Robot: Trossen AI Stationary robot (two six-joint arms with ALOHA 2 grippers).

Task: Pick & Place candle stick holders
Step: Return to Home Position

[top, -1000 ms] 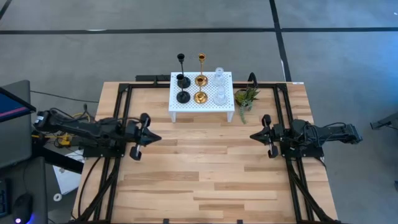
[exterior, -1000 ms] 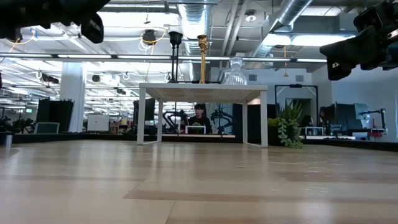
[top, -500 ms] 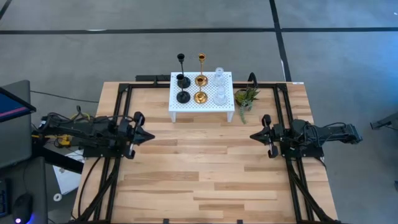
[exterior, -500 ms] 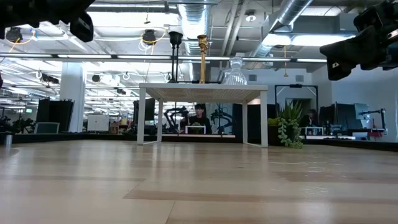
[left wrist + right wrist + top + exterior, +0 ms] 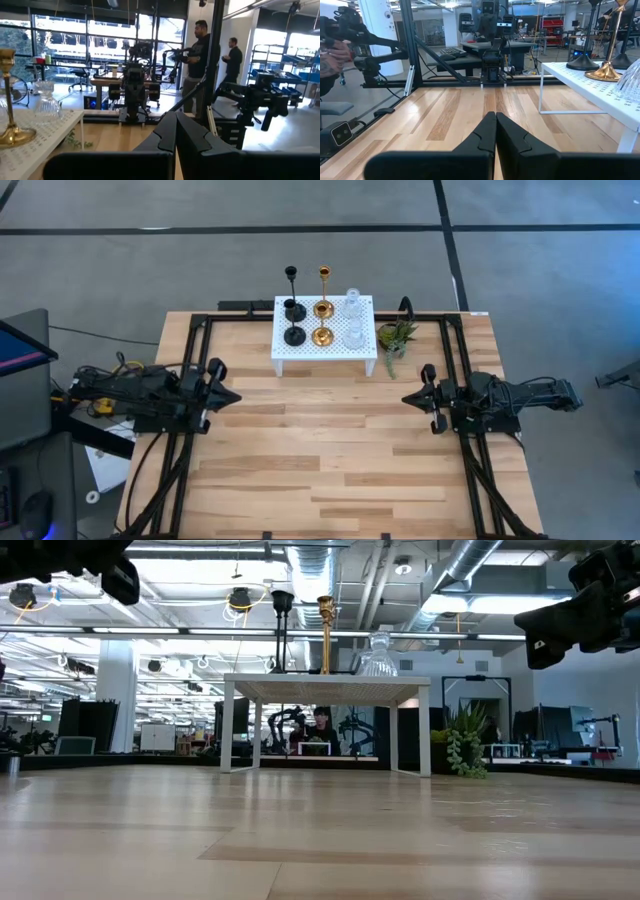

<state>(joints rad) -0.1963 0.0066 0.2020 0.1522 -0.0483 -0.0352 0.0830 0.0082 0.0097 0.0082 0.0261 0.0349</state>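
The left end effector (image 5: 175, 120) hovers over the left side of the desk (image 5: 320, 450) with its two fingers pressed together and nothing between them. The right end effector (image 5: 495, 119) mirrors it over the right side, fingers also together and empty. They face each other across bare wood, well apart. This reads as a parked pose rather than a reach, since neither is aimed at anything to grasp.

Beyond the gap between them, on the far side of both fingertips, stands the white perforated stand (image 5: 335, 352). All six candle stick holders (image 5: 322, 337) are on top of it, out of either grip. They sit in three colour-matched files: the black pair (image 5: 294, 336) nearer the left end effector, the gold pair (image 5: 322, 309) in the middle, and the clear glass pair (image 5: 352, 334) nearer the right end effector. Grouped so, the placing looks complete.

A small green plant (image 5: 396, 335) sits just beside the stand, on the right end effector's side. Farther off, two people (image 5: 199, 60) stand in the room.
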